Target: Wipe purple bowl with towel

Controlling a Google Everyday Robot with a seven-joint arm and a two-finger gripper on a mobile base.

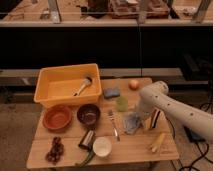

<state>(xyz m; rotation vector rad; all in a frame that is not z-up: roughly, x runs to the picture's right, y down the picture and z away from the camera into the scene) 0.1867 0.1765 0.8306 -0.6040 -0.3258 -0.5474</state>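
Note:
The purple bowl [88, 114] stands on the wooden table [65, 142], left of middle, beside an orange-brown bowl [57, 117]. The towel [132, 122], a crumpled grey-blue cloth, lies right of middle. My white arm [172, 107] reaches in from the right, and the gripper [138, 116] hangs right over the towel, at its upper edge. The arm's end covers the gripper's tip.
A yellow bin [68, 85] with a brush stands at the back left. A blue sponge [111, 92], a green cup [121, 103], an orange [134, 84], a fork [114, 125], a white cup [102, 147], a can [87, 139], grapes [55, 150] and a banana [157, 142] lie around.

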